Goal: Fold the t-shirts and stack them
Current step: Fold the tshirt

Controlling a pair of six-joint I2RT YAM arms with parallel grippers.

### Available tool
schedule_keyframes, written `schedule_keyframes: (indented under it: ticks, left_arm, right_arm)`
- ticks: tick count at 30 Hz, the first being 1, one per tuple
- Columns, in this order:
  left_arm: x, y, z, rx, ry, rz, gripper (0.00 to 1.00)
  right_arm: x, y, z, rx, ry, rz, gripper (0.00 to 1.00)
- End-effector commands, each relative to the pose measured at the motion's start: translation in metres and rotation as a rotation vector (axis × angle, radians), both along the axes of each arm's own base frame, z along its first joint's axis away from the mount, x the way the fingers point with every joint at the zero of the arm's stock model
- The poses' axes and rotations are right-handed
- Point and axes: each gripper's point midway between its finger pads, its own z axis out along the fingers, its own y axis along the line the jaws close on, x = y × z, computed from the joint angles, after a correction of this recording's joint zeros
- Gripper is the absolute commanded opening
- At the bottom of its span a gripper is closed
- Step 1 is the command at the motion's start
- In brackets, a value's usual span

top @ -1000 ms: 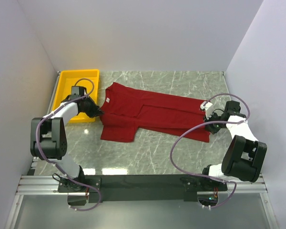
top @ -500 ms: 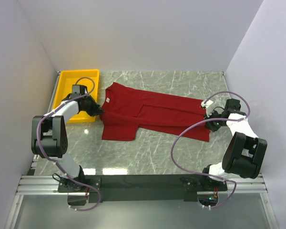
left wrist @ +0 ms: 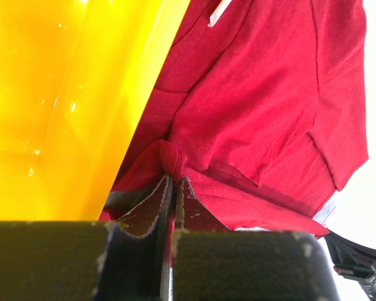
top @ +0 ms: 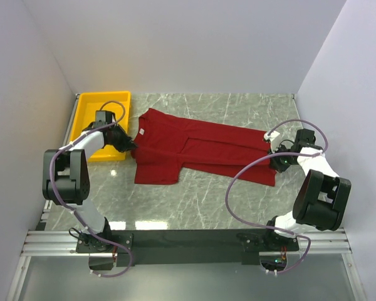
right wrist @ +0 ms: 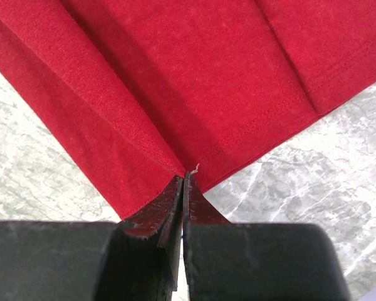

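Note:
The dark red t-shirt (top: 200,150) lies stretched lengthwise across the marble table, folded along its length, with the small white neck label (top: 140,131) at its left end. My left gripper (top: 130,145) is shut on a bunched bit of cloth at the shoulder end, right beside the tray; in the left wrist view the gripper (left wrist: 174,179) pinches the t-shirt (left wrist: 263,94). My right gripper (top: 274,158) is shut on the hem corner at the right end. In the right wrist view its tips (right wrist: 183,177) clamp the folded hem of the t-shirt (right wrist: 194,75).
A yellow plastic tray (top: 100,103) stands at the back left, its wall (left wrist: 62,94) touching the shirt's left end. White walls close the table on the left, back and right. Purple cables loop over both arms.
The right gripper has shifted slightly towards the back with the hem corner, and the left gripper has crept a little backward too. Both grips stay closed and the shirt stays stretched.

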Motion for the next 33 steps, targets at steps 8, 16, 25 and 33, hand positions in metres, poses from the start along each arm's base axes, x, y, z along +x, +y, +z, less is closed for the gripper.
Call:
schedule_keyframes:
  ticks: [8, 16, 25, 33]
  left_arm:
    - [0.019, 0.004, 0.011, 0.031, -0.059, -0.010, 0.01]
    - [0.026, 0.004, 0.014, 0.030, -0.066, -0.009, 0.01]
    - [0.029, -0.009, 0.010, 0.031, -0.061, -0.040, 0.01]
    - [0.037, -0.012, 0.011, 0.032, -0.064, -0.043, 0.01]
  right_arm:
    - [0.020, -0.008, 0.011, -0.034, -0.054, -0.003, 0.06]
    - [0.018, -0.008, 0.008, -0.035, -0.044, -0.003, 0.06]
    - [0.018, -0.008, 0.007, -0.040, -0.041, -0.004, 0.06]
    - [0.018, -0.010, 0.005, -0.043, -0.037, -0.013, 0.06]
